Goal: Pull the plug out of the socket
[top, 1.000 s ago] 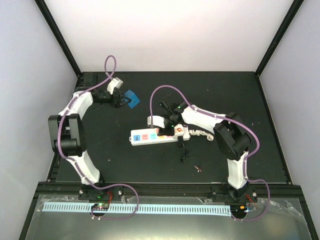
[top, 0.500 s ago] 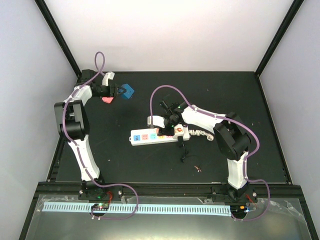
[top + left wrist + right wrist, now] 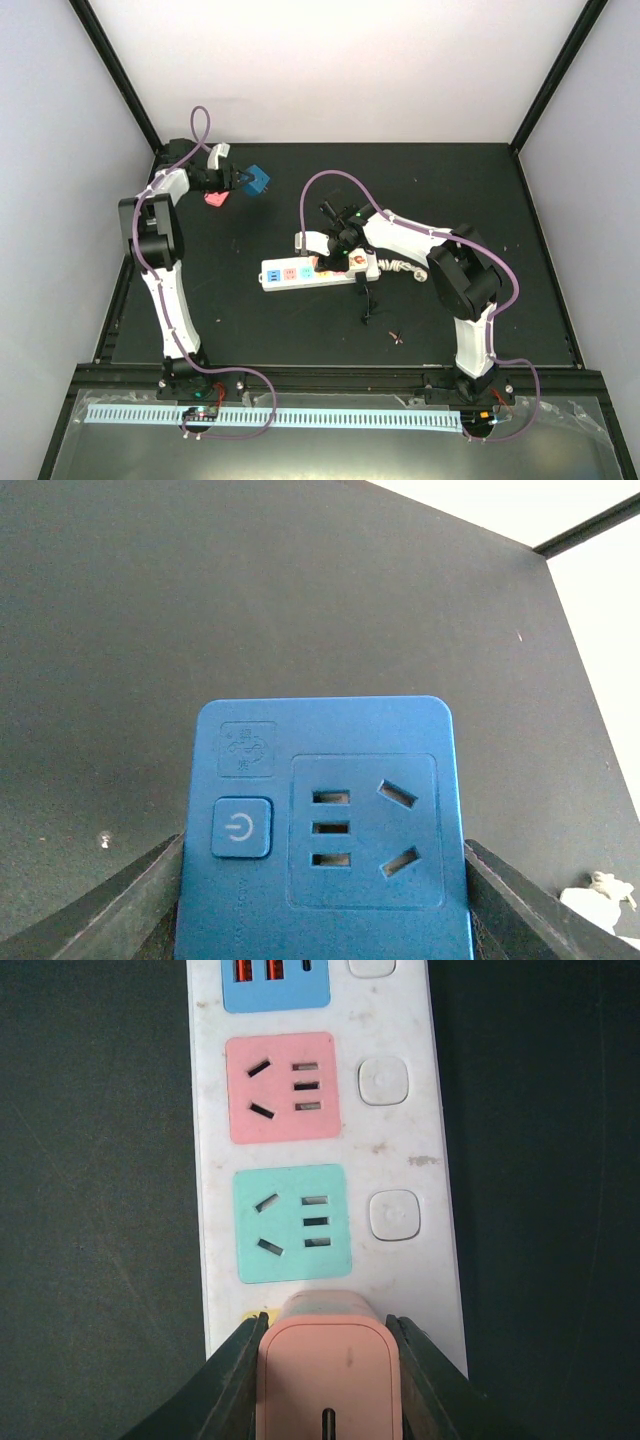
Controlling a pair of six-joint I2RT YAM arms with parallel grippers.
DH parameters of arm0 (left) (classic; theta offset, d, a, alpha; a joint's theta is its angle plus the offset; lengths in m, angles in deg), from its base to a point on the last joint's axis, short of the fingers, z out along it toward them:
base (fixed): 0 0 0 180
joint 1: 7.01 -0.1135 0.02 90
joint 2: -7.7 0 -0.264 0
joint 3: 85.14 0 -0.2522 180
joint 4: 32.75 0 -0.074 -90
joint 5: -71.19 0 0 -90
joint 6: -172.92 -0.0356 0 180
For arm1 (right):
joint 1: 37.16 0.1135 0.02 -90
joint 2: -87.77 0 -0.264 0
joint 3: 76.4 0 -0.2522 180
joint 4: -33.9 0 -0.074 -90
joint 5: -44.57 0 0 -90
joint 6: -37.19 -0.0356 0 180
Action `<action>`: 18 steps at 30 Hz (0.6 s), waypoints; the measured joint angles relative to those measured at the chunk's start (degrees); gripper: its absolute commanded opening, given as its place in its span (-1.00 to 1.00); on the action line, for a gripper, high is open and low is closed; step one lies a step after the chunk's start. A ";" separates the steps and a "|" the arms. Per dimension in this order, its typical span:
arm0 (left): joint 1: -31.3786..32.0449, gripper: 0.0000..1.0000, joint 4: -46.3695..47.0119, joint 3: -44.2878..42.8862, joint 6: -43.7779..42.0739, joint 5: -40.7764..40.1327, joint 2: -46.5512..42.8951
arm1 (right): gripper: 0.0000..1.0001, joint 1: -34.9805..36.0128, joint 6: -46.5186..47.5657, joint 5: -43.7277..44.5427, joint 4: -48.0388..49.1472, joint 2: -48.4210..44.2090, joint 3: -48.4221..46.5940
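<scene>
Left hand (image 3: 242, 180) came down with adapter (image 3: 320, 830); right hand (image 3: 325, 1355) pinches plug (image 3: 328, 1395) on socket (image 3: 320, 1150).

Overhead, my fixed camera looked down from above and behind my two arm bases, taking in the whole black table (image 3: 450, 180), with its far end at the top of the view. My left wrist camera sat close behind a blue socket block (image 3: 325, 830), facing low across the tabletop toward a distant edge. The same block (image 3: 257, 181) showed small at back left from above. My right wrist camera pointed straight down, very near, along the white power strip (image 3: 420, 1140) past a pink plug (image 3: 328, 1370). Seen from overhead, that strip (image 3: 285, 274) lay mid-table.
</scene>
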 measured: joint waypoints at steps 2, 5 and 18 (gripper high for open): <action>0.00 -0.30 0.15 -0.96 0.85 -0.02 1.01 | -0.95 0.00 0.00 0.00 0.00 0.00 -0.02; 0.00 -0.20 -0.09 -1.90 1.79 -0.31 2.12 | -0.95 0.00 -0.02 0.00 -0.04 0.00 -0.07; 0.00 0.62 -2.56 -3.80 3.02 -2.10 4.52 | -0.94 0.00 -0.02 0.02 -0.48 0.13 -0.42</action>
